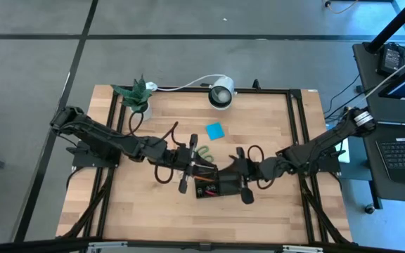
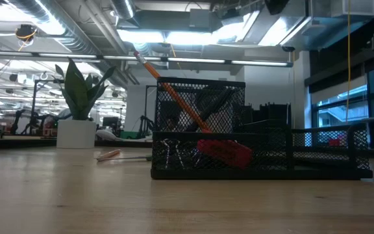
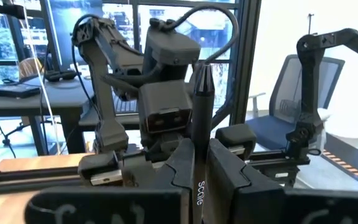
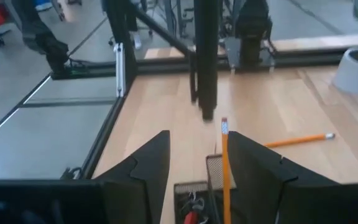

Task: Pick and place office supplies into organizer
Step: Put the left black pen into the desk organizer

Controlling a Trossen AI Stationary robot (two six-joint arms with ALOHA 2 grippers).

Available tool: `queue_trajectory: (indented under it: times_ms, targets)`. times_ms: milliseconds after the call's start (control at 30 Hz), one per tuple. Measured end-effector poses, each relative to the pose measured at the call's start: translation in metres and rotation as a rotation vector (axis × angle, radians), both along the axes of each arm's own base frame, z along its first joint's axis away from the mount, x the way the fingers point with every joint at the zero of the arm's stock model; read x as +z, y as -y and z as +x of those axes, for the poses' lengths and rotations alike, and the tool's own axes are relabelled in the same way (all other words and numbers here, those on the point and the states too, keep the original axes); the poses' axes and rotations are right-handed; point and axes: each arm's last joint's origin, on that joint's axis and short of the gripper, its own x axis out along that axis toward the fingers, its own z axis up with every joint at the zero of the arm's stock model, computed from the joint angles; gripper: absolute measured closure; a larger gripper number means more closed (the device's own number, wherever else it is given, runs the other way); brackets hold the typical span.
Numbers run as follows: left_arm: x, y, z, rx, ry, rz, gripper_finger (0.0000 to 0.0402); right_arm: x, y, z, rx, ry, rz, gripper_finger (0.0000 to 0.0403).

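Observation:
My left gripper (image 1: pixel 193 167) (image 3: pixel 197 180) hovers over the black mesh organizer's (image 1: pixel 213 187) (image 2: pixel 258 153) left end, shut on a black pen (image 3: pixel 201 106) (image 4: pixel 206 56). My right gripper (image 1: pixel 236 171) (image 4: pixel 199 165) hangs open over the organizer's right part, its fingers well above an orange pencil (image 4: pixel 225 168) (image 2: pixel 174 91) that leans in the tall compartment. A red piece (image 2: pixel 224 152) and clips (image 2: pixel 174 155) lie inside. Another orange pencil (image 4: pixel 300 140) (image 2: pixel 109 155), green-handled scissors (image 1: pixel 202 152) and a blue sticky-note pad (image 1: pixel 214 131) lie on the table. My left gripper pinches the black pen's shaft (image 3: pixel 199 168) between its two fingers, which come level from the table's left and lie across it. The pen stands upright, lifted clear, with its top end (image 3: pixel 202 68) above the fingers and its lower tip (image 4: pixel 207 115) hanging free.
A potted green plant (image 1: pixel 138 95) (image 2: pixel 76 107) and a white round lamp (image 1: pixel 221 93) stand at the far edge. Black rails (image 1: pixel 297 126) frame the wooden table. Bare wood lies near the front edge (image 1: pixel 146 211). Both grippers are close together over the organizer.

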Motion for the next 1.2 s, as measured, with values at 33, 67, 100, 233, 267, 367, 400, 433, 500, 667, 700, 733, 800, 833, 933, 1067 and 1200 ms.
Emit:
queue_trajectory:
  times_ms: [33,67,100,233,267,367,400,433,500,667,700,733,800,833,933,1067,1200]
  targets:
    - [0.0,0.0,0.0,-0.001,0.0,0.0,0.0388,0.001,0.0,0.001,0.0,0.014,0.002,0.024]
    - [0.0,0.0,0.0,-0.001,0.002,-0.001,0.0388,0.001,0.0,0.002,0.0,0.022,0.001,0.024]
    - [0.001,0.0,0.0,-0.001,0.006,-0.001,0.0388,0.002,0.0,0.002,0.001,0.033,-0.001,0.024]
    - [0.003,0.0,0.0,-0.001,0.034,0.015,0.0388,0.006,0.001,0.004,0.002,0.078,-0.013,0.024]
    - [0.004,0.0,0.0,0.0,0.046,0.015,0.0388,0.007,0.002,0.004,0.001,0.087,-0.014,0.024]
    - [0.007,0.0,-0.001,0.002,0.074,0.027,0.0388,0.011,0.005,0.006,-0.014,0.119,-0.002,0.024]
    - [0.007,0.0,-0.001,0.002,0.077,0.03,0.0388,0.011,0.006,0.007,-0.019,0.124,0.001,0.024]
    - [0.007,0.0,-0.001,0.004,0.08,0.036,0.0388,0.011,0.007,0.008,-0.023,0.128,0.003,0.024]
    - [0.008,0.0,-0.001,0.005,0.092,0.041,0.0388,0.013,0.008,0.008,-0.028,0.149,0.014,0.024]
    - [0.009,0.0,-0.001,0.011,0.101,0.05,0.0388,0.016,0.008,0.009,-0.025,0.168,0.026,0.0243]
    - [0.009,0.0,-0.001,0.012,0.104,0.054,0.0388,0.016,0.008,0.009,-0.026,0.17,0.029,0.0247]
    - [0.01,0.0,-0.001,0.012,0.109,0.054,0.0388,0.016,0.008,0.009,-0.026,0.171,0.03,0.0252]
    - [0.011,0.0,-0.001,0.014,0.121,0.053,0.0388,0.016,0.008,0.009,-0.026,0.17,0.029,0.0268]
    - [0.011,0.0,-0.001,0.015,0.127,0.059,0.0388,0.016,0.008,0.009,-0.026,0.17,0.029,0.0277]
    - [0.012,-0.001,-0.001,0.022,0.134,0.081,0.0388,0.016,0.008,0.009,-0.026,0.17,0.027,0.0309]
    - [0.012,-0.001,-0.001,0.024,0.134,0.079,0.0388,0.016,0.008,0.009,-0.024,0.17,0.021,0.0342]
    - [0.012,-0.001,-0.001,0.025,0.134,0.078,0.0388,0.016,0.008,0.009,-0.02,0.172,0.004,0.0346]
